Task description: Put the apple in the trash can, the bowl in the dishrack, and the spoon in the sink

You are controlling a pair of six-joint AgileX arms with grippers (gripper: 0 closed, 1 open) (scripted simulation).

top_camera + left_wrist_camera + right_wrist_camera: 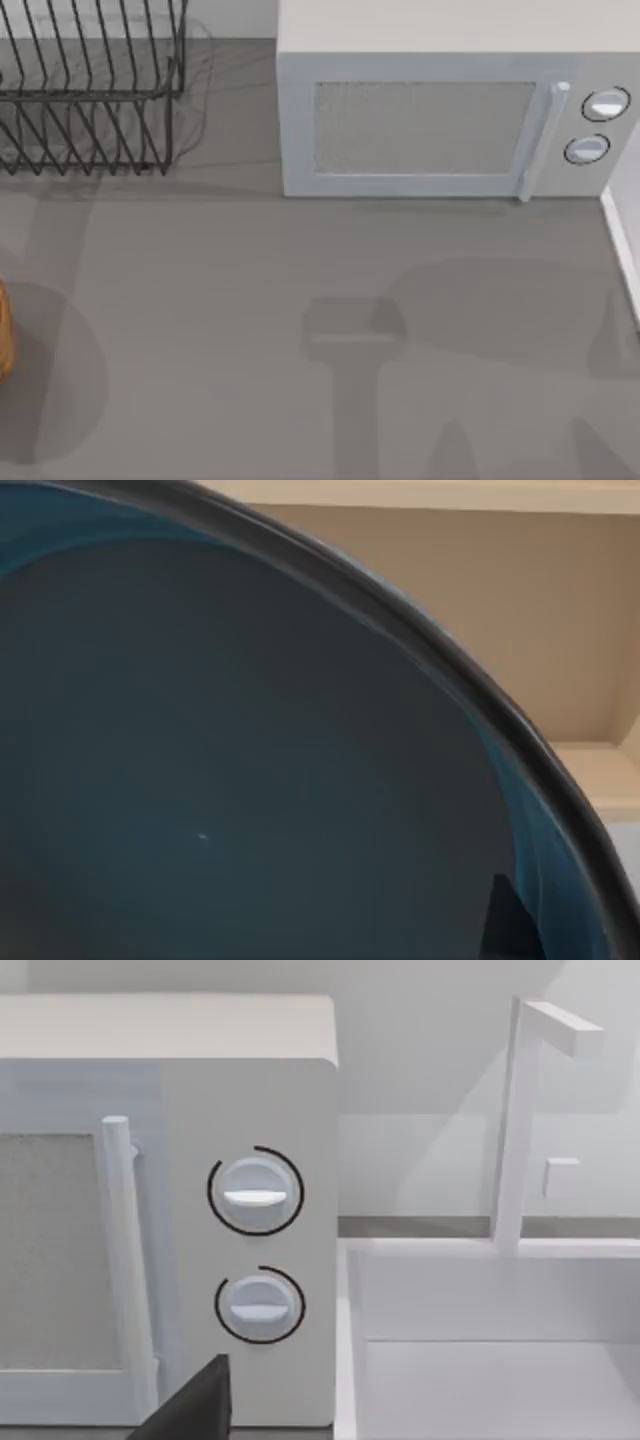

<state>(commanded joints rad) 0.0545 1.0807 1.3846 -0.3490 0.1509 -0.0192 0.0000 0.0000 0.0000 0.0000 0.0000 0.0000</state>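
Observation:
The teal-blue bowl (pixel 250 780) is very close in the left wrist view, its inside turned toward the camera and its dark rim (pixel 450 670) curving across a beige background. One dark finger (pixel 503 920) of my left gripper lies on the bowl's inner wall just inside the rim, shut on the bowl. The dark wire dishrack (pixel 90 90) stands at the table's back left. The white sink (pixel 480 1360) with its tap (pixel 515 1120) lies past the microwave, and its edge (pixel 622 240) runs along the table's right side. My right gripper (pixel 190 1405) hangs in front of the microwave's knobs. The apple, spoon and trash can are out of view.
A white microwave (pixel 440 120) stands at the back centre-right, with two round knobs (pixel 255 1192) beside its door handle. An orange-brown object (pixel 4 330) pokes in at the left edge above a round shadow. Arm shadows fall on the grey table (pixel 220 330).

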